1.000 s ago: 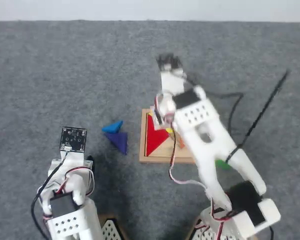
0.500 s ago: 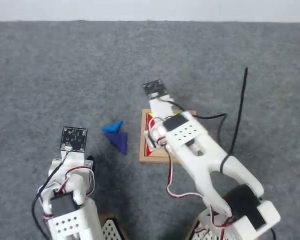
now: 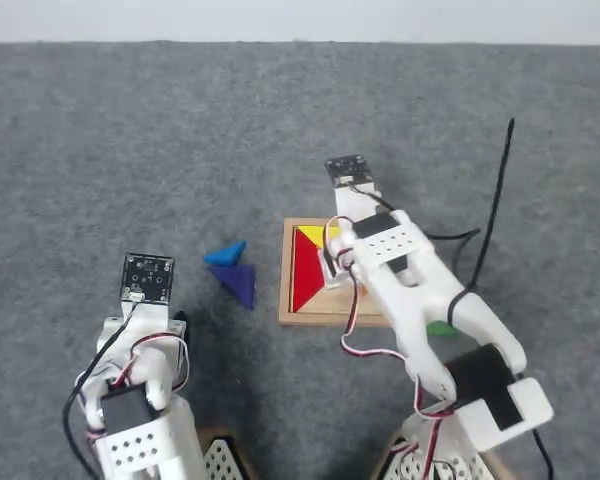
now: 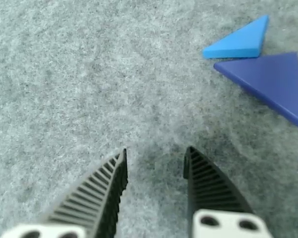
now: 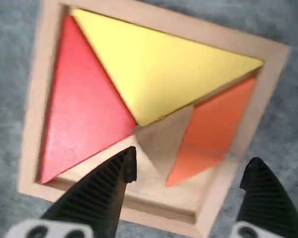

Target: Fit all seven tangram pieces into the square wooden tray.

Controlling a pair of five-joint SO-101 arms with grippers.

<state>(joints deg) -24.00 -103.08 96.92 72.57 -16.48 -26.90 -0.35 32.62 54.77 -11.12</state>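
Three pieces, red (image 5: pixel 79 106), yellow (image 5: pixel 159 74) and orange (image 5: pixel 213 129), lie in the tray (image 5: pixel 268 94) under my spread right gripper (image 5: pixel 191 161); my left gripper (image 4: pixel 154 156), also apart, faces two blue triangles (image 4: pixel 275 82).

Tray (image 5: pixel 213 35): pale bare wood, smooth, matt. Red triangle (image 5: pixel 84 104), yellow triangle (image 5: pixel 159 74) and orange piece (image 5: pixel 213 129): smooth coloured finish, slight sheen. Table cover (image 4: pixel 64 74): grey fibrous cloth, rough, matt. Left gripper (image 4: pixel 155 158) fingers (image 4: pixel 104 193): ribbed matt black plastic.
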